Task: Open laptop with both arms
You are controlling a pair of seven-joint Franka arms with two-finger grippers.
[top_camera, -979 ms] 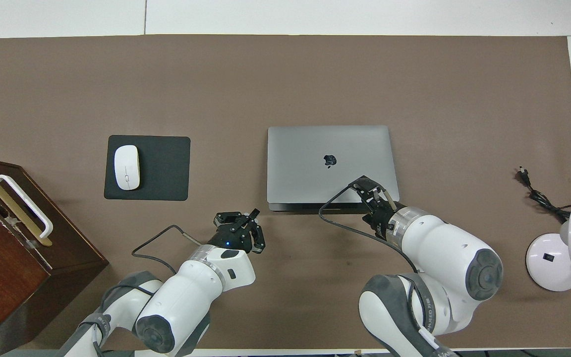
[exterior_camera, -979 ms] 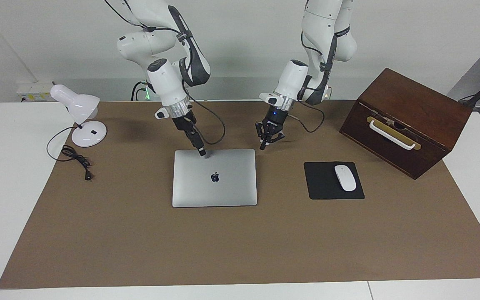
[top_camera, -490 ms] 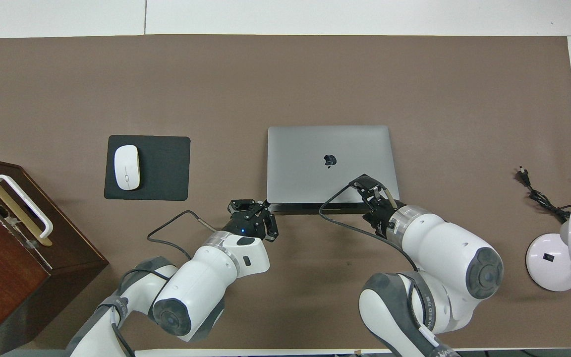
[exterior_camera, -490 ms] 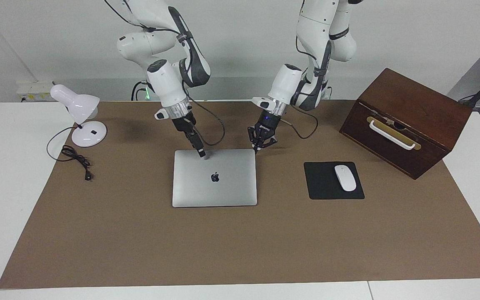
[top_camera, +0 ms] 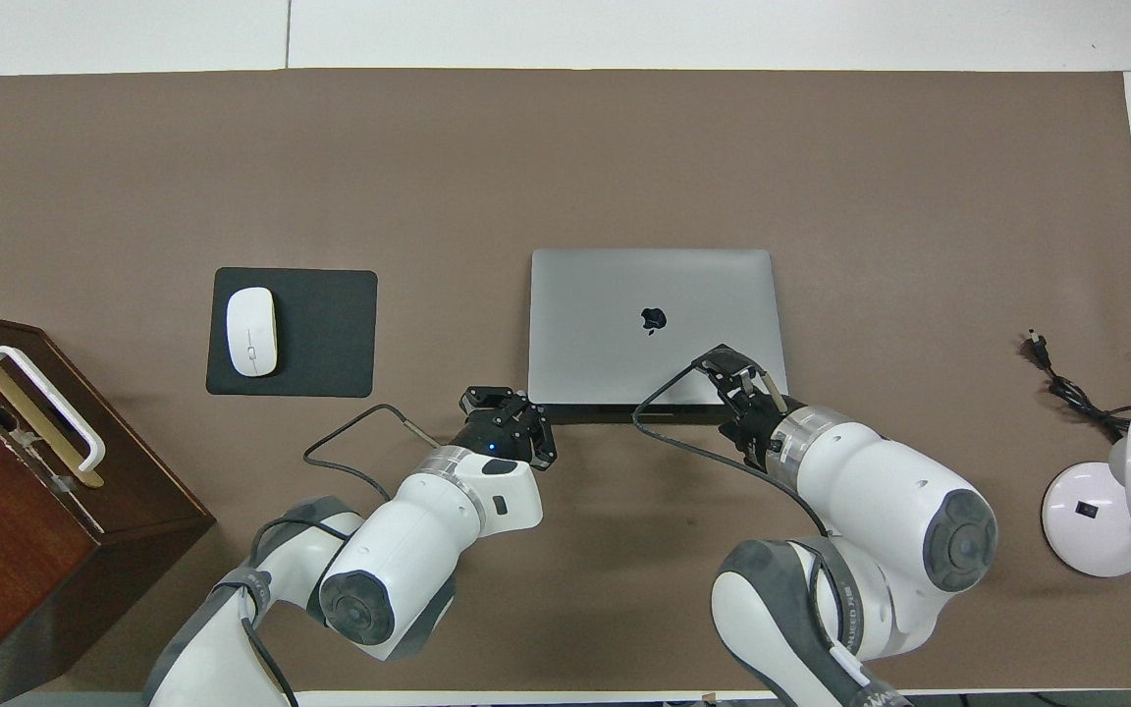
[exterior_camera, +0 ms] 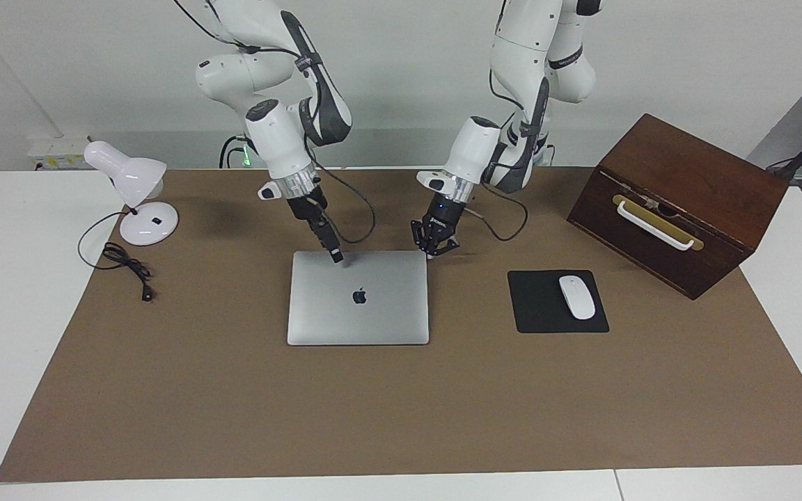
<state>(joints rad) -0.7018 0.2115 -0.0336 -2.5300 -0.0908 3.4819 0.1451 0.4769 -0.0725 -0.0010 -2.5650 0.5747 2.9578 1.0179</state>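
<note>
Brown matting covered your desk [exterior_camera: 60,417]. Mid-desk lay the laptop [exterior_camera: 358,299], shut flat, long axis running between the arms' ends. Your right end effector [exterior_camera: 336,256] held its tip above the lid near the robot-side edge; your left end effector [exterior_camera: 434,249], fingers nearly closed on nothing, sat at that edge's corner toward the mouse pad [exterior_camera: 557,301]. Bare matting surrounded the laptop.

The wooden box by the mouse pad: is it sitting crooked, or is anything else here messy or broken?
Yes, the wooden box sits turned at an angle to the table's edges, while the laptop and mouse pad lie square. The lamp's cord lies loose and unplugged on the brown mat. Nothing looks spilled or broken.
</note>
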